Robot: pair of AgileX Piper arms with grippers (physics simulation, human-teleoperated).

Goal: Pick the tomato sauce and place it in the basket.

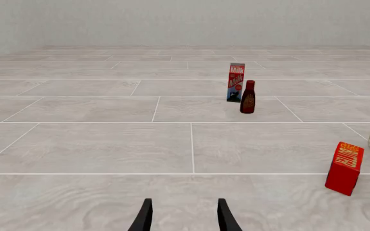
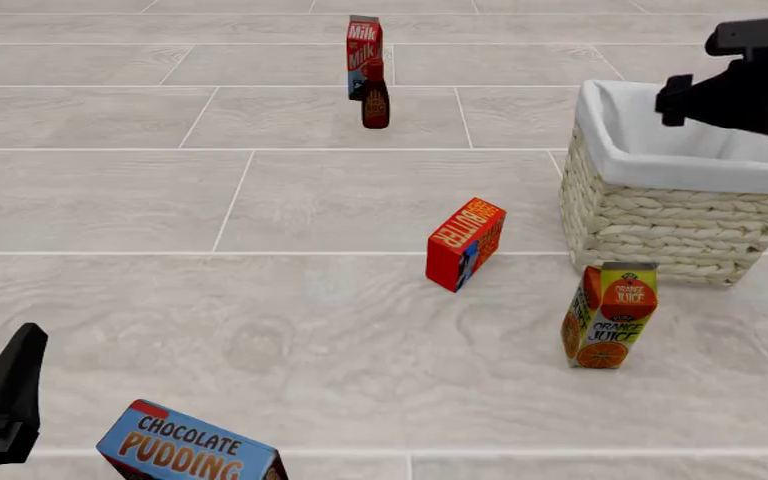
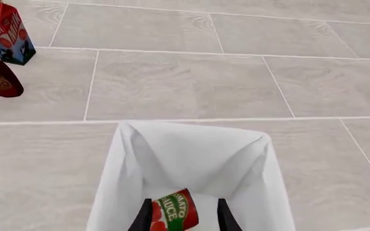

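The big pale woven wicker basket (image 2: pixel 651 215) with its white cloth lining sits on the right of the bench (image 2: pixel 291 200), and the right arm hangs high over it, reaching in from the right edge of the front view. This looks like the placing step: the can is already inside the basket and only moving the arm away is left.

From the right wrist view, the right tool (image 3: pixel 185 215) points straight down into the white-lined cavity, with the small cylindrical tomato sauce can (image 3: pixel 175 211), red label and green band, lying below its dark fingers (image 3: pixel 144 217). The fingers look open with a gap beside the can, so I judge it released, tilted a little, on the basket floor. The next move calls for moving the arm away, fingers still parted, so it does not clip the wall.

Over on the near left, the left tool (image 1: pixel 183 216) idles low above the bench, fingers parted and nothing between them, looking out toward the far milk carton (image 1: pixel 236 82) and the dark brown bottle with red cap (image 1: pixel 248 97).

The red-orange butter box (image 2: pixel 466 242) stands left of the basket, well clear of the drop.
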